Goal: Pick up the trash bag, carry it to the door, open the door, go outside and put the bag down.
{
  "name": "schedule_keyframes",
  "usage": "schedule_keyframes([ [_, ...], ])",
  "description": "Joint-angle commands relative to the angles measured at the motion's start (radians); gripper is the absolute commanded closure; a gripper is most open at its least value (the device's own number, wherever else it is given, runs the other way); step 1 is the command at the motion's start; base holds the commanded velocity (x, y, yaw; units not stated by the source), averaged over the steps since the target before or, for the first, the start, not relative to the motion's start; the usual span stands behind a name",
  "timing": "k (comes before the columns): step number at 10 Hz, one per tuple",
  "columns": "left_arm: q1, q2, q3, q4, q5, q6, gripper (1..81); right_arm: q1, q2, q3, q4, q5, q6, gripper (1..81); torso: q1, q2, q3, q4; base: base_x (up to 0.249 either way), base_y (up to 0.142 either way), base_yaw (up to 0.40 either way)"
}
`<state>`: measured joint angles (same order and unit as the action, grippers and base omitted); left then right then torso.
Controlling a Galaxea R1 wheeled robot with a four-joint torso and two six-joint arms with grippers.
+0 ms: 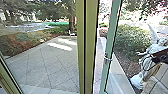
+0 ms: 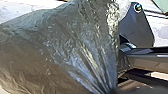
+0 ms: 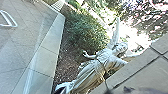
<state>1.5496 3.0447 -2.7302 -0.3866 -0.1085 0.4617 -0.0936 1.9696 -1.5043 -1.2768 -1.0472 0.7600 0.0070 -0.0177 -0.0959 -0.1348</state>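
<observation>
In the head view, my right gripper, a dark part [image 1: 160,57], shows at the right edge in front of the statue. The door's narrow green frame edge [image 1: 110,47] leans right of a thick olive post [image 1: 86,47], with a gap onto paving between them. A dark, shiny trash bag [image 2: 60,47] spreads large across the left wrist view. Its folds draw together at my left gripper [image 2: 109,90], which is shut on the gathered plastic.
Outside lies a tiled patio [image 1: 45,65], bordered by planting. A white winged statue [image 1: 147,65] stands at the right, close to a bush [image 1: 130,40]. The right wrist view has the same statue [image 3: 97,67] beside a pale curb [image 3: 50,47].
</observation>
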Motion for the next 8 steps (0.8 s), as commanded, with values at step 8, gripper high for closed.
schedule_keyframes([
  [8,-0.029,-0.001,0.0,-0.028,0.064,-0.003,81.1,0.039,0.02,-0.164,-0.217,0.044,0.015,1.0,-0.002,-0.001,0.047,-0.089,0.0,0.0,0.0],
])
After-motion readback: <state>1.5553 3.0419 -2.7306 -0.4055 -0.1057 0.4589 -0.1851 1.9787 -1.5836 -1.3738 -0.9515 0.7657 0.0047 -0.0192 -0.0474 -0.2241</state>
